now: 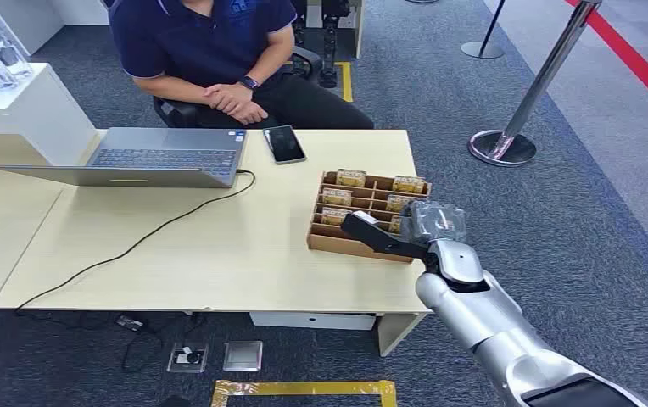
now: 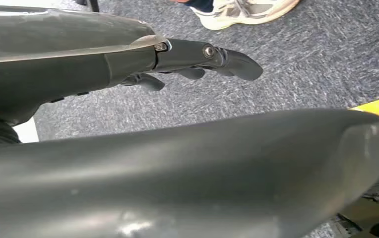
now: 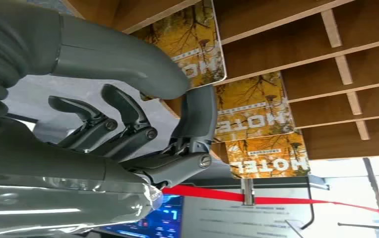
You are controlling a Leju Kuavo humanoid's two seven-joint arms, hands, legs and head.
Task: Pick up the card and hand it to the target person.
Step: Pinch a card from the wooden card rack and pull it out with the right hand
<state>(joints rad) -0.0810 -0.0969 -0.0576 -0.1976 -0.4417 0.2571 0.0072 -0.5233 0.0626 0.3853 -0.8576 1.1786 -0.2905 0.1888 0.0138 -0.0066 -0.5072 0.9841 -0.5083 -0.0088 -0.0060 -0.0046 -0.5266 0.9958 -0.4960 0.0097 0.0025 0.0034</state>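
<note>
A brown divided card box (image 1: 370,242) stands near the desk's right edge, with yellow "HOTEL" cards (image 1: 351,177) upright in its compartments. My right hand (image 1: 405,229) reaches over the box's near right corner. In the right wrist view its thumb (image 3: 128,59) and a finger (image 3: 200,116) pinch the edge of one card (image 3: 192,42), which still stands in its slot; two more cards (image 3: 254,106) stand beside it. My left hand (image 2: 197,59) hangs over the carpet, loosely spread and holding nothing. The target person (image 1: 210,42) sits across the desk with hands clasped.
An open laptop (image 1: 164,157) and a black phone (image 1: 284,143) lie at the desk's far side; a black cable (image 1: 134,246) trails across the desk top. Metal stanchions (image 1: 516,119) stand on the carpet to the right. A white counter (image 1: 24,106) sits far left.
</note>
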